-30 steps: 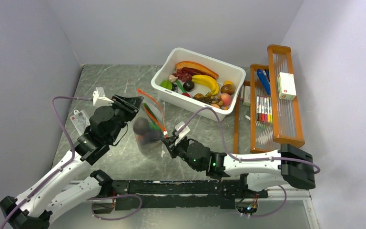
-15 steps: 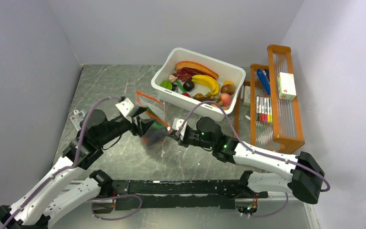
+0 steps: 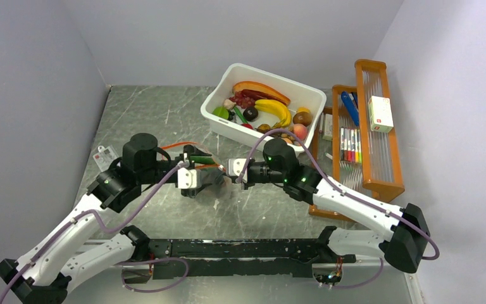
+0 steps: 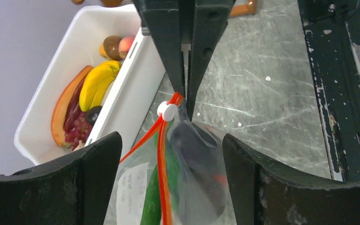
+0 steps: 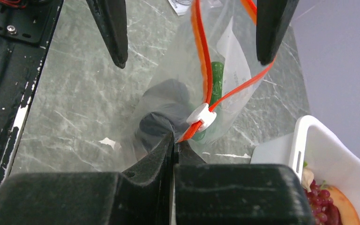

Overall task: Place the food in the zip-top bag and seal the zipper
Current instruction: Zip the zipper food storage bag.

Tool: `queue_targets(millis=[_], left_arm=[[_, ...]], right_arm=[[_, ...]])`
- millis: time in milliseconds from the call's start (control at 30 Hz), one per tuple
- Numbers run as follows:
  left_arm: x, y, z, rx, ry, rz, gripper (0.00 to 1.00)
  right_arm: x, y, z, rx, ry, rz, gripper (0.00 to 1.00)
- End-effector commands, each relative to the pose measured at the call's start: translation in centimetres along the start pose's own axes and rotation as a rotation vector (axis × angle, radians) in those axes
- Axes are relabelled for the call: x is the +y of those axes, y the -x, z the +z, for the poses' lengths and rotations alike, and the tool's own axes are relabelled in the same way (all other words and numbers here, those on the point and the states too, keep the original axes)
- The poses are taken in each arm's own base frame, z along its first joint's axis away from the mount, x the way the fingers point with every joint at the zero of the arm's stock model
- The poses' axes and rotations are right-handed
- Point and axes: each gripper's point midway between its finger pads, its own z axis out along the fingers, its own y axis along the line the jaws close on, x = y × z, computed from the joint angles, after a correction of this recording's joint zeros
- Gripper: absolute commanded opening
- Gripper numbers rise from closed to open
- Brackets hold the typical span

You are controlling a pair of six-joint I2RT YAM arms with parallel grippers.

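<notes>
The zip-top bag (image 3: 210,177) is at the middle of the desk (image 3: 145,107), right between the two arms, with a green piece (image 4: 152,206) and a dark purple piece (image 4: 197,159) of food inside. Its orange-red zipper (image 4: 161,159) splits into two strands past the white slider (image 4: 168,111), so it's not sealed. The right pincer (image 5: 174,140) is clamped tight on the bag's corner just beside that slider. The left pincer (image 4: 171,138) is spread wide, one finger on each side of the bag. A white tub (image 3: 253,136) with more food is behind.

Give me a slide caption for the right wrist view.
Right gripper pinches the zip-top bag beside its slider; open left gripper flanks the zipper.
</notes>
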Motion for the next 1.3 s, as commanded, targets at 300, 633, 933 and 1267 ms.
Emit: queue_targets(millis=[300, 633, 933, 1267], left_arm=[[0.0, -0.7, 3.0, -0.023, -0.150, 0.062, 0.58], [-0.8, 0.3, 3.9, -0.075, -0.266, 0.047, 0.42], [-1.6, -0.5, 3.9, -0.038, -0.331, 0.030, 0.32], [-1.2, 0.0, 3.9, -0.046, -0.325, 0.028, 0.07]], right_arm=[[0.7, 0.3, -0.4, -0.032, 0.068, -0.087, 0.00], [1.0, 0.1, 0.0, -0.043, 0.081, -0.076, 0.00], [0.6, 0.4, 0.0, -0.062, 0.055, -0.083, 0.00], [0.7, -0.4, -0.1, -0.036, 0.042, -0.067, 0.00]])
